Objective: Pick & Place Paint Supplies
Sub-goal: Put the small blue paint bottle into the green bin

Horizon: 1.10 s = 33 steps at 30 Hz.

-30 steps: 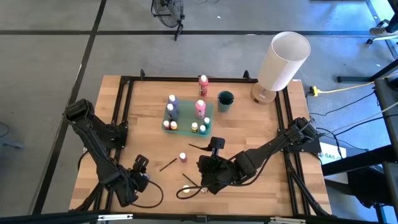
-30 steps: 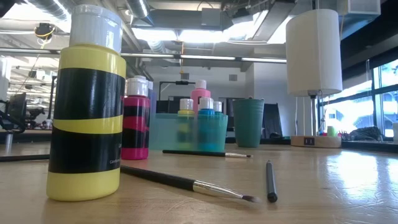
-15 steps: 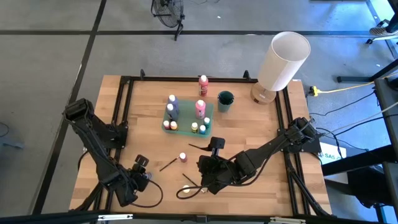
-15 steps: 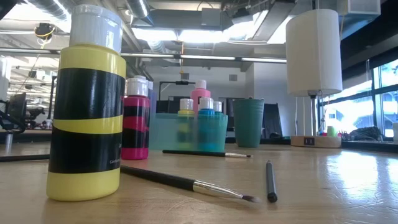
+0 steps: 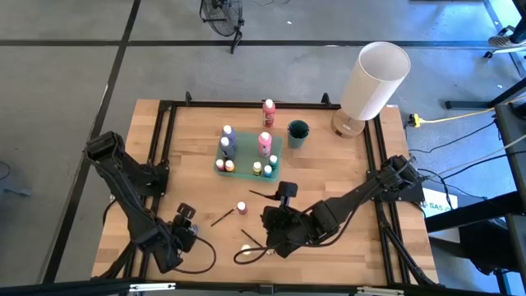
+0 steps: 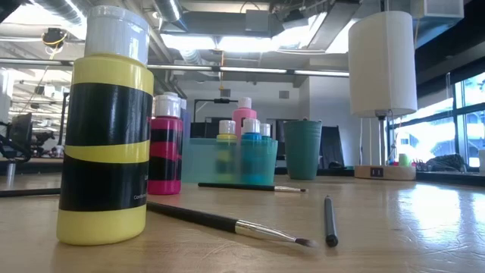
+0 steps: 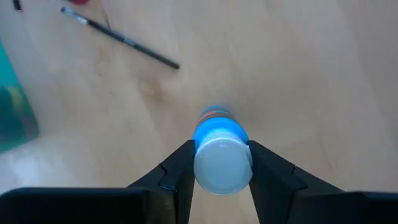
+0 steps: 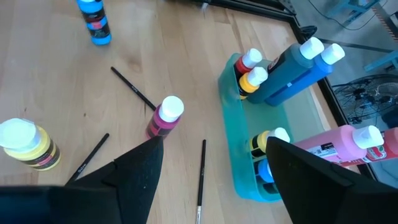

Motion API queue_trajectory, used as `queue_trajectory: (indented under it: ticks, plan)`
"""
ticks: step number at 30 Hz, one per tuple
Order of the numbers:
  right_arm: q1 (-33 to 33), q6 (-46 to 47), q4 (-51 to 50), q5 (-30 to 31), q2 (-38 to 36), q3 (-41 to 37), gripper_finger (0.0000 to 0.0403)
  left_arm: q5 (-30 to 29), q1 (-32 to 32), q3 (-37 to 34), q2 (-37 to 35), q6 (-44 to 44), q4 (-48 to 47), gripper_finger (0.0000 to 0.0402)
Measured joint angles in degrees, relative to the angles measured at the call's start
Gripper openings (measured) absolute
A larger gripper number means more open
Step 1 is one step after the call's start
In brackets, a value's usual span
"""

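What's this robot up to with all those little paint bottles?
It is tidying paint supplies. The left gripper has closed its fingers around a small blue bottle near the table's front left. The right gripper hangs open over the middle, above a pink bottle and loose brushes. Several bottles already sit in the teal tray.

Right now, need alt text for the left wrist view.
The left gripper has its two dark fingers closed on a small blue paint bottle with a white cap, standing on the light wooden table. Beyond it lies a thin dark-handled brush, and a translucent teal tray shows at the edge.
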Motion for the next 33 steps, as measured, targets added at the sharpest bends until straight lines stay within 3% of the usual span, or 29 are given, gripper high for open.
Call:
queue_trajectory:
  ticks: [10, 19, 25, 33]
  plan:
    - [0.9, -0.9, -0.4, 0.3, 0.0, 0.0, 0.0289, 0.9, 2.5, 10.7, -0.2, 2.1, -11.7, 0.0119]
    - [3.2, 5.7, -5.0, 0.2, 0.0, 0.0, 0.0289, -1.1, 6.7, 23.9, -0.3, 5.8, -27.8, 0.0119]
    - [4.5, 7.9, -6.4, 0.4, 0.0, 0.0, 0.0289, -1.1, 12.7, 31.5, -0.4, 17.2, -29.1, 0.0119]
    - [4.9, 9.2, -6.5, 0.5, 0.0, 0.0, 0.0289, -1.0, 25.8, 39.5, -0.4, 35.4, -29.2, 0.0119]
